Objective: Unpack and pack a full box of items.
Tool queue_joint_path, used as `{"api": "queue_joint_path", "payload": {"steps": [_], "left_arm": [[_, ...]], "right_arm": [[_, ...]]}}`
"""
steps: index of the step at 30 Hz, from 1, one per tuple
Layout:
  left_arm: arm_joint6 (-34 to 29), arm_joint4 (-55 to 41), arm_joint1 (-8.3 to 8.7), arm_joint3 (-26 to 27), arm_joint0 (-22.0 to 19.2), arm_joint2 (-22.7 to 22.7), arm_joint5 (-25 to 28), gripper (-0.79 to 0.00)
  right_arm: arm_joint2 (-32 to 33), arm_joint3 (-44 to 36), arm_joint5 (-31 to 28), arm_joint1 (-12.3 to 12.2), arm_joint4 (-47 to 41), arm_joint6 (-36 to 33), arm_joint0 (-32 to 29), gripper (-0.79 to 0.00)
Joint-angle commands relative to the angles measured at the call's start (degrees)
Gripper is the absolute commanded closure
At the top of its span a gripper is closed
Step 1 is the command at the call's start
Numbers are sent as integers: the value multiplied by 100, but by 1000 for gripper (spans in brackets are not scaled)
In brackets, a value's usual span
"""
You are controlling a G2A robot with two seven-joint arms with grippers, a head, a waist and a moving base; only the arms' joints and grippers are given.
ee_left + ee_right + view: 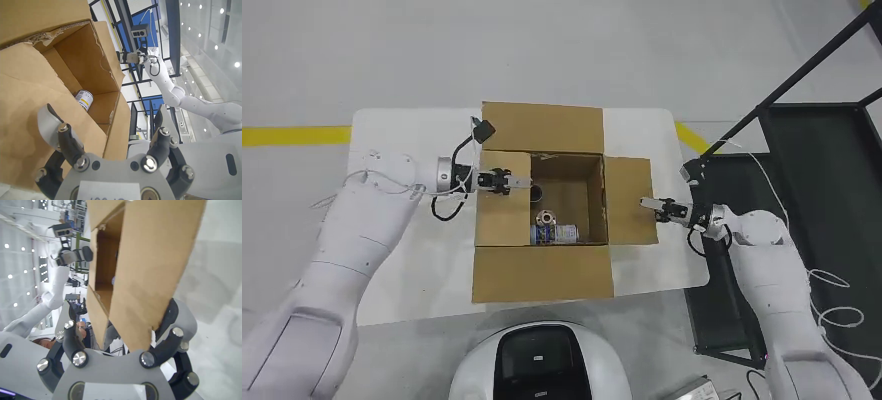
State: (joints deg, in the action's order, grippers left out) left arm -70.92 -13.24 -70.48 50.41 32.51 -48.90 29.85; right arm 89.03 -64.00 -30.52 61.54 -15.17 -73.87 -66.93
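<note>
Table (642, 135): white, under our box (542, 128).
Left gripper (104, 111): wide, can (84, 99) beyond jaws.
Right gripper (119, 306): wide, flap (147, 275) between; we'd pinch squarely.

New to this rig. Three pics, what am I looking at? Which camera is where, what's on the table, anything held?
A two-armed robot works at a white table. The top view looks down from a camera above its arms; the other two come from a camera on each wrist, looking out past that arm's own gripper. On the table stands an open cardboard box, its left flap folded in over the opening, the other three spread. A can lies on its side inside. The left gripper is open above the left flap. The right gripper is open, with the right flap's edge between its fingers. Nothing is gripped.
</note>
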Motion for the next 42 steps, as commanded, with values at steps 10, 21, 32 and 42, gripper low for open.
{"api": "queue_joint_path", "payload": {"steps": [10, 21, 32, 42], "left_arm": [[151, -330, 170, 134, 92, -548, 239, -785], [93, -473, 611, 697, 640, -1692, 253, -785], [286, -203, 751, 545, 751, -1974, 355, -785], [1156, 365, 382, -829, -283, -1134, 1330, -785]], "right_arm": [[-473, -1992, 491, -301, -894, -482, -251, -785], [-2298, -1276, 232, -181, 314, -220, 1015, -785], [-2470, -1154, 194, -164, 563, 146, 1199, -785], [-1159, -2189, 340, -527, -31, 17, -219, -785]]}}
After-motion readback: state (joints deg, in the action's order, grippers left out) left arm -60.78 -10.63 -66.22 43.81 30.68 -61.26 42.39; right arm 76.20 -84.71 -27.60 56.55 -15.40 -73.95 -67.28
